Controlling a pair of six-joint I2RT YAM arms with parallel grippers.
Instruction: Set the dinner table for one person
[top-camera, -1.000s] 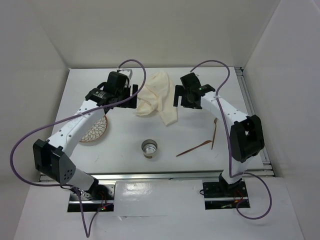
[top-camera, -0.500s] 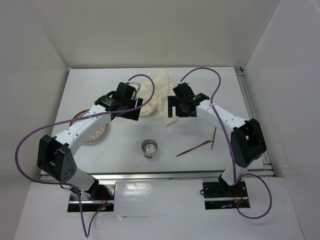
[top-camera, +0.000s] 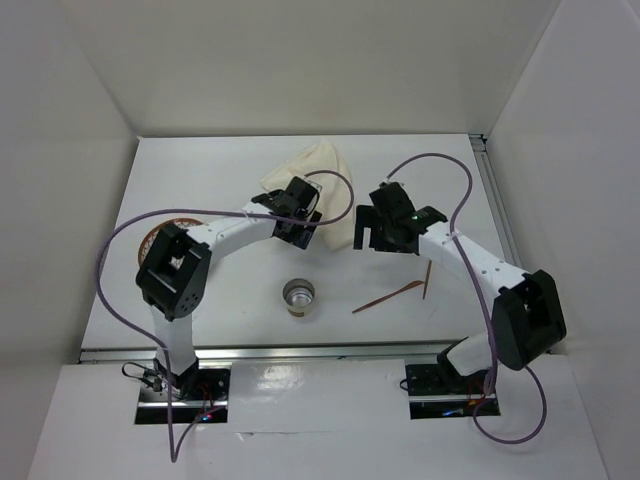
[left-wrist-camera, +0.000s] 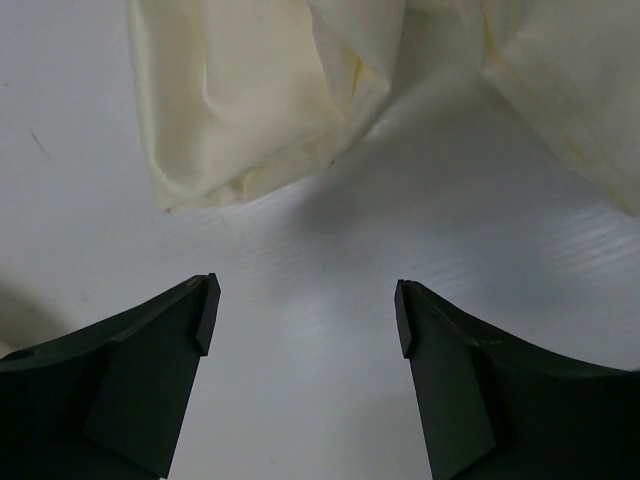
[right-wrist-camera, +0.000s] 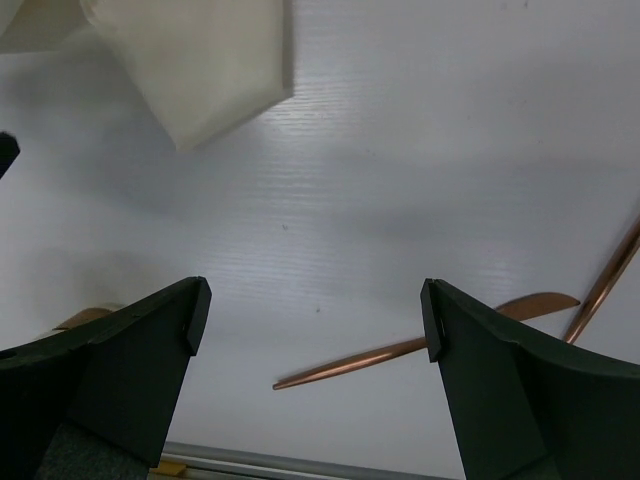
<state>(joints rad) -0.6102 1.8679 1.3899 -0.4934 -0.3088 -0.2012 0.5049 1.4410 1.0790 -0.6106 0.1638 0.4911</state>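
Left tool (top-camera: 300, 213) hangs released at the near edge of the cream cloth (top-camera: 310, 162) on the white desk (top-camera: 220, 300), seen from above. Right tool (top-camera: 383, 228) gapes just beside that cloth, and a metal cup (top-camera: 299, 296) stands nearer the bases. On our left wrist we see parted jaws facing cloth folds. On our right wrist we see wide jaws over the desk, with copper cutlery (right-wrist-camera: 420, 348) ahead.

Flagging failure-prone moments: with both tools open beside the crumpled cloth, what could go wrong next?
1. The cloth lies in folded layers; the left tool might pinch several, leaving it bunched.
2. The right tool hangs near it too; the two could collide.
3. Its sweep could nudge the copper utensils lying close by.
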